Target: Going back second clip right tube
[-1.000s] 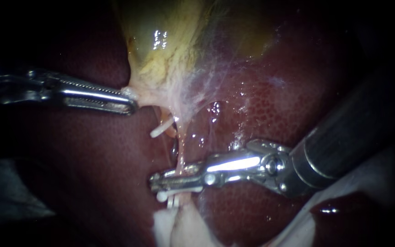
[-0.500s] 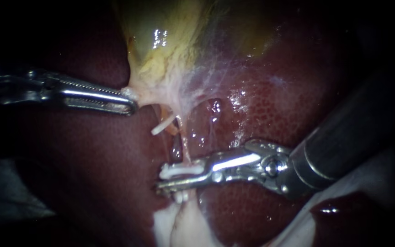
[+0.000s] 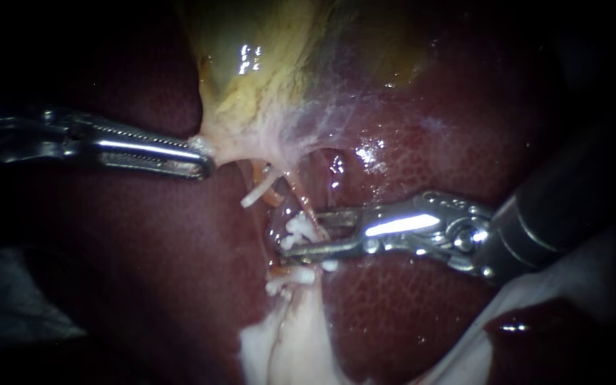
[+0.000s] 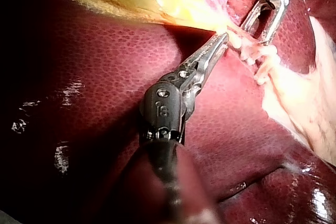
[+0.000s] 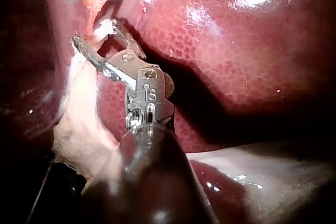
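My left instrument (image 3: 201, 165) has its hand clamped, both jaws gripping the edge of the pale yellow gallbladder (image 3: 251, 93) and holding it taut. The thin pinkish right tube (image 3: 295, 196) carries a white plastic clip (image 3: 295, 228), which lies between the tips of my right instrument (image 3: 301, 234), its hand apart. If that instrument pulls back crookedly, a jaw could snag the clip and tear the stretched tube.
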`<move>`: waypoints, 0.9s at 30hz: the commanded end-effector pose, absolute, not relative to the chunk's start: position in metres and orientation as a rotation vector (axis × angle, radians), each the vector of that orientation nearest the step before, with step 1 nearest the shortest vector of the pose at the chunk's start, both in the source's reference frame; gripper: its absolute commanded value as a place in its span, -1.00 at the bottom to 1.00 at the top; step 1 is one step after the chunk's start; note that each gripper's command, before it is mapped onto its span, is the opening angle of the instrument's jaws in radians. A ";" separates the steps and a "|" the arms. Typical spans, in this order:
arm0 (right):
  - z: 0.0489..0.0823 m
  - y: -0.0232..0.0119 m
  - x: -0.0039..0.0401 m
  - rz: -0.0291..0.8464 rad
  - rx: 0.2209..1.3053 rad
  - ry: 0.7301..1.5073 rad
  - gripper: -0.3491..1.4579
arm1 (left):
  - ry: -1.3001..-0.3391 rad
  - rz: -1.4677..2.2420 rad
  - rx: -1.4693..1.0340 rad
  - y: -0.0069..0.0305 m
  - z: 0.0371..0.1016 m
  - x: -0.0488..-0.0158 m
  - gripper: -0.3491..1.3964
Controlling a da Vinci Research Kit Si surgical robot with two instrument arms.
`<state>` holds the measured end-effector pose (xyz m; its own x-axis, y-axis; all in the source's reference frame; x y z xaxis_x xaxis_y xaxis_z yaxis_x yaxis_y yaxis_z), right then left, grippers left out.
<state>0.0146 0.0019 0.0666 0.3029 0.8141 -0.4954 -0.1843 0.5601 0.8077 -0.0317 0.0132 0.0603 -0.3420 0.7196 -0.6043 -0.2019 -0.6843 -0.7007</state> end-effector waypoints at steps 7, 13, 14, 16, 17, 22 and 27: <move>0.0661 0.0018 0.0139 0.692 0.709 1.029 -0.06 | -0.702 2.062 -1.305 0.0132 0.0603 -0.0317 -1.00; 0.0659 0.0014 0.0142 0.657 0.715 1.034 -0.06 | -0.702 2.062 -1.305 0.0131 0.0603 -0.0316 -1.00; 0.0657 0.0014 0.0142 0.636 0.703 1.041 -0.06 | -0.702 2.062 -1.305 0.0131 0.0603 -0.0316 -1.00; 0.0652 0.0014 0.0138 0.557 0.657 1.060 -0.06 | -0.703 2.062 -1.305 0.0131 0.0603 -0.0316 -1.00; 0.0648 0.0015 0.0135 0.518 0.635 1.062 -0.06 | -0.703 2.062 -1.305 0.0131 0.0602 -0.0315 -1.00; 0.0617 0.0023 0.0116 0.319 0.514 1.013 -0.06 | -0.703 2.063 -1.306 0.0131 0.0602 -0.0315 -1.00; 0.0580 0.0031 0.0099 0.195 0.394 0.914 -0.06 | -0.704 2.063 -1.306 0.0131 0.0603 -0.0314 -1.00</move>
